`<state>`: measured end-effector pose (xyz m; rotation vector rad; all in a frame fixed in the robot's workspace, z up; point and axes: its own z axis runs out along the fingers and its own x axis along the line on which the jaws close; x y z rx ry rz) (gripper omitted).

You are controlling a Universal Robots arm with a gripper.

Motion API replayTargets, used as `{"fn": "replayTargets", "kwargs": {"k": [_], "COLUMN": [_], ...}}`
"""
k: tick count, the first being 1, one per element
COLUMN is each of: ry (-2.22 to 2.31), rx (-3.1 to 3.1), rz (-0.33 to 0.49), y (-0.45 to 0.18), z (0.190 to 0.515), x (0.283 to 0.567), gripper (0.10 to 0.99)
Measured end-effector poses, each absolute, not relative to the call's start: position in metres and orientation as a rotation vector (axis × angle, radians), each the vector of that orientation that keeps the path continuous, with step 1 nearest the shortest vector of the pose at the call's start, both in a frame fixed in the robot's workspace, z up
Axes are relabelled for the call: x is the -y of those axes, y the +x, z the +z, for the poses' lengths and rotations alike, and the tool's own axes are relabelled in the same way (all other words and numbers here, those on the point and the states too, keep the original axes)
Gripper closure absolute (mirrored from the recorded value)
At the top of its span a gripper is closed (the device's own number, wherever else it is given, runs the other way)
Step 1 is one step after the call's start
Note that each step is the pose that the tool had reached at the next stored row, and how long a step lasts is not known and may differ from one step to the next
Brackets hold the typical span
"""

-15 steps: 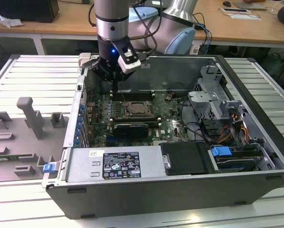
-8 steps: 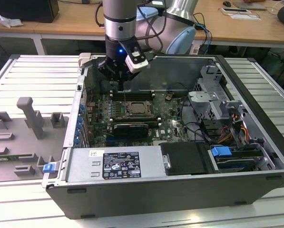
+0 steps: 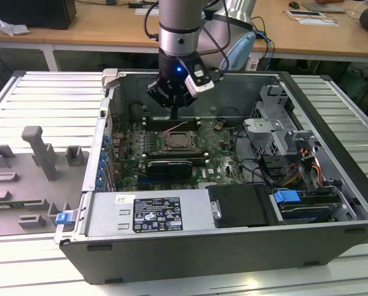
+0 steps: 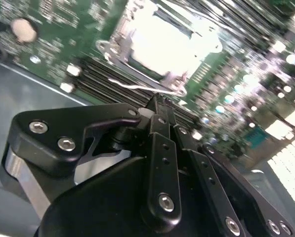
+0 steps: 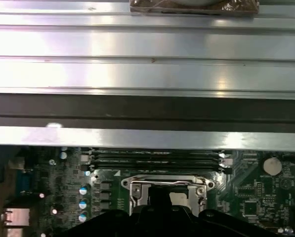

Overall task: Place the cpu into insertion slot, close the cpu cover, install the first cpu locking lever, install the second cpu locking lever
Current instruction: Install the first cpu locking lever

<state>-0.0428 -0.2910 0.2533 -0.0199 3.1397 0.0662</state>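
End effector (image 3: 174, 114) hangs fingers pressed together, holding nothing, just above the insertion slot (image 3: 182, 142) on the green motherboard (image 3: 224, 148) inside the open computer case (image 3: 331, 98). In the second wrist view, cpu cover (image 4: 162, 42) lies flat over the slot.

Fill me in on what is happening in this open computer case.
A robot arm has its gripper lowered inside the open computer case, just above the green motherboard. In the second wrist view the fingers are pressed together, their tips by the edge of the insertion slot. The cpu cover lies flat over the socket, glaring bright.
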Motion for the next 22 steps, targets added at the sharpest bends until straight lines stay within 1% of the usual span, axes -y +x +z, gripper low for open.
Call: {"fn": "replayTargets", "kwargs": {"k": [2,7,22], "ry": [-0.019,-0.02,-0.128], "rx": [-3.14,-3.136,-3.13], "rz": [0.082,0.165,0.166], "y": [-0.043,-0.042,-0.033], "z": [0.252,0.249,0.232], "x": [0.291,0.292,0.291], "gripper": [0.98,0.98,0.98]}}
